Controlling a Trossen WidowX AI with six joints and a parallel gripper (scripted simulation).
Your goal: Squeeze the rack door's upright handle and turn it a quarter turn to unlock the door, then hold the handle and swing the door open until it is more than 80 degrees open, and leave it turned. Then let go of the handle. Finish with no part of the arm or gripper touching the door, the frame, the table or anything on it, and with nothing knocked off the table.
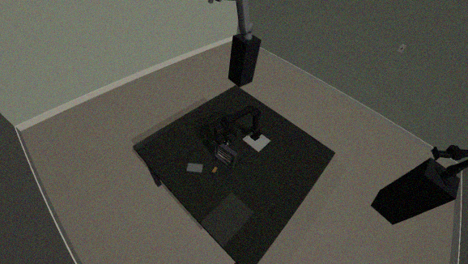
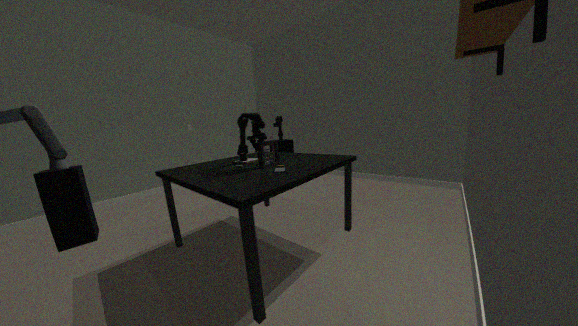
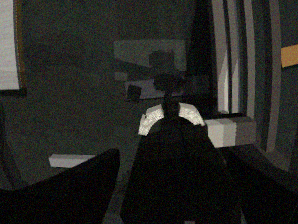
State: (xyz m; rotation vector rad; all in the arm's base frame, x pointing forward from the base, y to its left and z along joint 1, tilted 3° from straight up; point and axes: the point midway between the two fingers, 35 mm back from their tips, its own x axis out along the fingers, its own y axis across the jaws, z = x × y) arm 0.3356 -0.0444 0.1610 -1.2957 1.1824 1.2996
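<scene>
The small rack point(image 1: 227, 151) point(image 2: 268, 156) stands near the middle of the dark table. Its pale slats point(image 3: 222, 55) fill the right of the wrist view. A pale block point(image 3: 232, 132) sticks out from the slatted side towards my gripper. My gripper point(image 1: 227, 142) point(image 3: 173, 157) is open and points down at the rack's end. Two bright curved pieces point(image 3: 150, 120) show by the centre of the wrist view. The upright handle cannot be made out in the dark, and contact with it cannot be told. The door's angle is unclear.
A white sheet point(image 1: 262, 143) lies under the arm's base. A pale card point(image 1: 194, 168) and an orange block point(image 1: 214, 169) point(image 3: 290, 56) lie beside the rack. A grey mat point(image 1: 228, 216) lies farther off. A pale bar point(image 3: 72, 161) is near my left finger in the wrist view.
</scene>
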